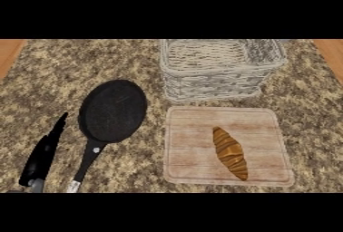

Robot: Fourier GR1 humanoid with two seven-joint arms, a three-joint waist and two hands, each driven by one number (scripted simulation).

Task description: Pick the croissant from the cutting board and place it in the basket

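Golden-brown croissant (230, 153) lies untouched on the pale wooden cutting board (194, 136), near its centre. Grey woven wicker basket (221, 84) just behind the board. Left robot hand (44, 152) rests released, fingers straight (right one unseen). Black frying pan (112, 117) on speckled table (60, 77). Nothing done yet; lift and placement remain

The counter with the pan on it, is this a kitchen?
Most likely a kitchen: a speckled stone counter holds a black frying pan, a wooden cutting board with a croissant, and a wicker basket.

Kitchen: speckled granite counter (100, 63), black frying pan (112, 111), wooden cutting board (194, 136), wicker basket (214, 81).
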